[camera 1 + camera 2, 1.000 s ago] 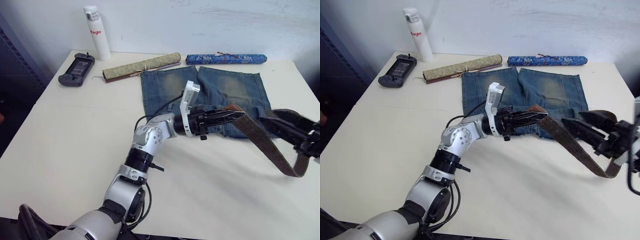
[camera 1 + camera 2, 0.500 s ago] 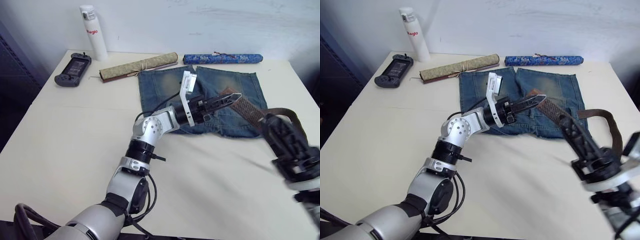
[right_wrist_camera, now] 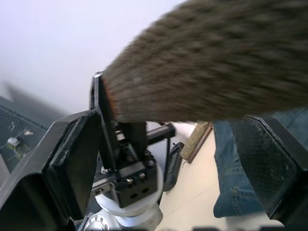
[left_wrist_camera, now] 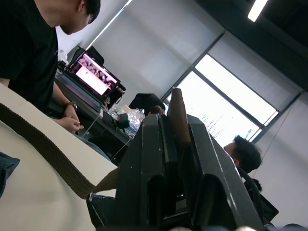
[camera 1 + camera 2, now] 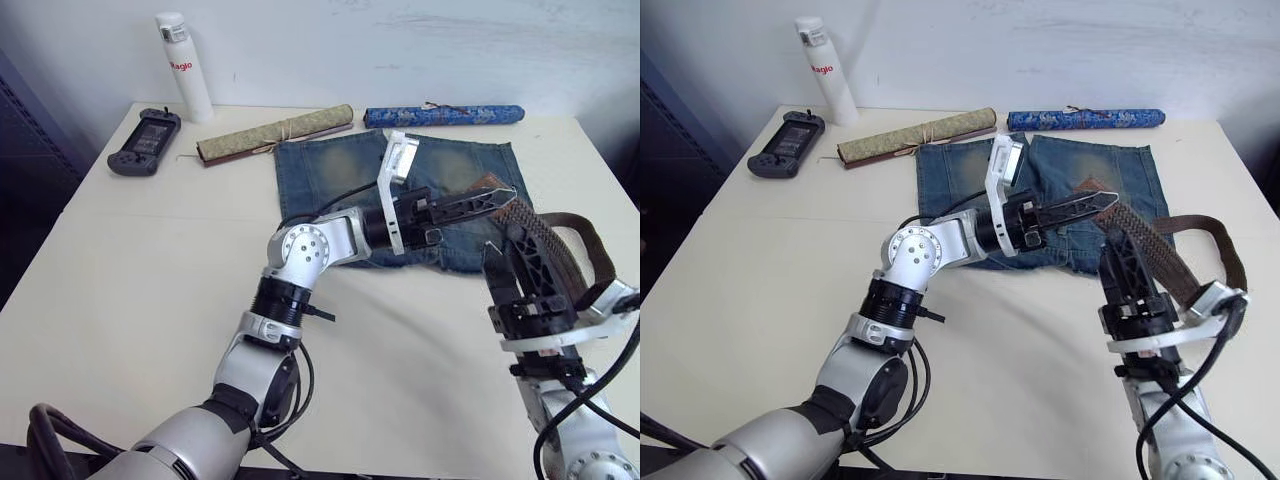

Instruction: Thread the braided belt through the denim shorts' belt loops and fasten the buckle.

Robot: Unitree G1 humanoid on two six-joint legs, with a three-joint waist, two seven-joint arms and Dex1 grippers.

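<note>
Two grippers meet above a pale cream surface point(image 5: 120, 300) that carries everything and ends at a white wall. Nearest, the right gripper point(image 5: 1122, 250) points upward with its jaws parted, the braided belt point(image 5: 1160, 255) lying across the gap between them; from the right wrist view the woven strap passes over both black fingers, though whether it presses on either I cannot tell. From there the belt runs back in a loop that drops to the surface at the right. Just beyond, the left gripper point(image 5: 478, 204) has its jaws closed on the belt's tapered tip, holding it above the denim shorts point(image 5: 330, 175), which lie flat past the middle of the surface, waistband nearest. Farther back lie a tan rolled mat point(image 5: 275, 132) and a blue patterned roll point(image 5: 443, 115), with a black handheld console point(image 5: 144, 141) and a white bottle point(image 5: 184, 67) at the far left corner. The left wrist view catches people seated at a desk with a lit laptop, under large windows.
</note>
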